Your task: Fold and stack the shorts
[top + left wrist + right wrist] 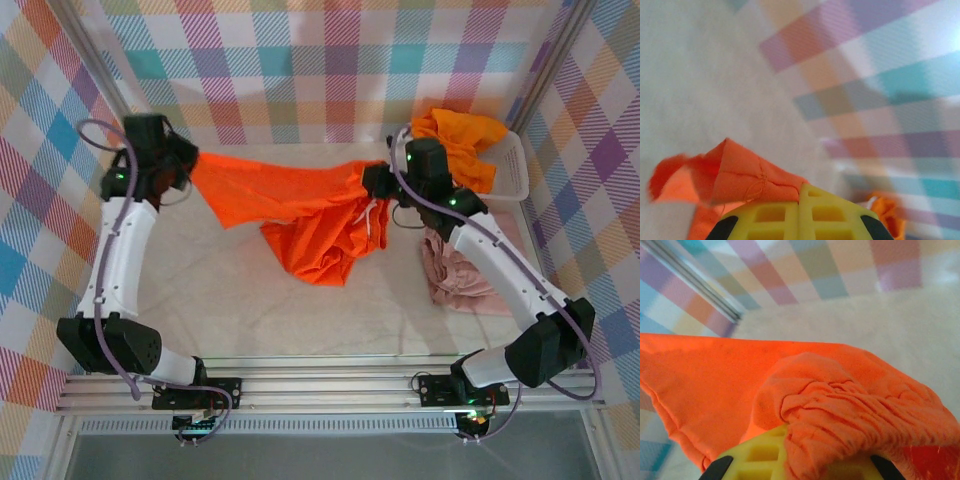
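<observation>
The orange shorts (285, 205) hang spread in the air above the middle of the worktop (250, 310), pulled into a band between the two arms, with the lower part sagging in folds down to the surface; a white drawstring (378, 222) dangles near their right end. The left gripper (186, 172) is closed on the left corner of the cloth; in the left wrist view the yellow fingers (772, 215) are pressed together with a stitched orange corner (740, 172) pinched at their tips. The right gripper (372, 182) is clamped on the other end; in the right wrist view the gathered elastic waist (850, 410) bunches over a yellow finger (757, 457). A pink pair (455, 272) lies crumpled on the worktop under the right arm; another orange pair (462, 135) is heaped in the white basket (512, 172) at the far right corner; checked walls (300, 60) close in the worktop.
</observation>
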Controlling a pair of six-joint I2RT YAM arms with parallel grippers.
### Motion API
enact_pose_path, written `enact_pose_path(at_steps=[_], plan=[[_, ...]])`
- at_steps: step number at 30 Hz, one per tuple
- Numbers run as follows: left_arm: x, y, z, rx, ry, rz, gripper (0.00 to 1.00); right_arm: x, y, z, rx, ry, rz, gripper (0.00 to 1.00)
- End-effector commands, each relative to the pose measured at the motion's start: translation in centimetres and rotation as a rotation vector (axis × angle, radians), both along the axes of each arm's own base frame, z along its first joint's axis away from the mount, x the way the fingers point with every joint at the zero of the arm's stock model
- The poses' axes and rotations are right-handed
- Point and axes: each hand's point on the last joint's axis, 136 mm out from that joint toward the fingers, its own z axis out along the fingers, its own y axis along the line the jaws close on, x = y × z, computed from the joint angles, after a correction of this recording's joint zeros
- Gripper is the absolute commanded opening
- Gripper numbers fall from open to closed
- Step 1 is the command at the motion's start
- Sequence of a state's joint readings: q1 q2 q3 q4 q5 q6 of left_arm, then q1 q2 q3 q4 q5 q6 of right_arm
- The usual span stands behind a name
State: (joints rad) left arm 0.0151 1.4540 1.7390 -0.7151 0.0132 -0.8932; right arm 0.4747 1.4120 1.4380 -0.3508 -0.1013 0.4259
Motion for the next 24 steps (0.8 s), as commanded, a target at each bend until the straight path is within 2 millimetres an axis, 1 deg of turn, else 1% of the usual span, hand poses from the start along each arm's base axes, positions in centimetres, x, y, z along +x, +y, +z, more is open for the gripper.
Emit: enact_pose_path(at_steps=[1, 2, 3, 4, 7, 10, 13, 15, 17, 18, 19, 20, 21, 23, 24], plan=[[-2.0, 2.6, 5.7, 0.132, -0.061, 0.037, 0.0, -1.4, 1.5, 6.2, 0.09, -0.101, 0.118, 0.0], [-2.4, 3.1, 8.0, 0.153, -0.103, 0.051, 0.0, -1.9, 1.8, 7.8, 0.111, -0.127, 0.143, 0.0], [-2.9, 3.6, 9.6, 0.172, -0.131, 0.063, 0.0, -2.4, 1.9, 9.1, 0.129, -0.148, 0.164, 0.0], [-3.6, 3.9, 12.0, 0.196, -0.177, 0.073, 0.0, -3.0, 2.0, 10.4, 0.148, -0.169, 0.185, 0.0], [-6.0, 4.4, 17.6, 0.26, -0.301, 0.101, 0.0, -5.3, 2.0, 13.6, 0.203, -0.229, 0.243, 0.0], [-8.8, 4.7, 21.7, 0.3, -0.419, 0.139, 0.0, -7.6, 1.9, 15.3, 0.258, -0.27, 0.289, 0.0], [-11.5, 4.9, 24.5, 0.321, -0.515, 0.174, 0.0, -9.5, 2.5, 16.0, 0.295, -0.293, 0.348, 0.0], [-12.8, 4.9, 25.5, 0.331, -0.551, 0.184, 0.0, -10.5, 2.9, 16.0, 0.297, -0.292, 0.377, 0.0], [-13.8, 5.0, 26.0, 0.341, -0.563, 0.196, 0.0, -11.1, 3.1, 15.6, 0.298, -0.284, 0.394, 0.0], [-14.1, 5.0, 26.2, 0.352, -0.57, 0.198, 0.0, -11.2, 3.1, 15.2, 0.297, -0.278, 0.39, 0.0], [-14.2, 5.0, 26.3, 0.36, -0.573, 0.192, 0.0, -11.0, 2.9, 14.4, 0.292, -0.264, 0.372, 0.0], [-14.1, 4.9, 26.2, 0.363, -0.569, 0.187, 0.0, -10.7, 2.7, 13.6, 0.282, -0.248, 0.344, 0.0], [-13.8, 4.8, 25.8, 0.361, -0.556, 0.174, 0.0, -10.2, 2.1, 12.3, 0.261, -0.223, 0.297, 0.0], [-12.6, 4.3, 24.4, 0.348, -0.521, 0.143, 0.0, -9.1, 0.6, 9.2, 0.203, -0.172, 0.181, 0.0], [-11.8, 3.9, 23.3, 0.335, -0.5, 0.123, 0.0, -8.5, -0.4, 7.3, 0.162, -0.141, 0.109, 0.0]])
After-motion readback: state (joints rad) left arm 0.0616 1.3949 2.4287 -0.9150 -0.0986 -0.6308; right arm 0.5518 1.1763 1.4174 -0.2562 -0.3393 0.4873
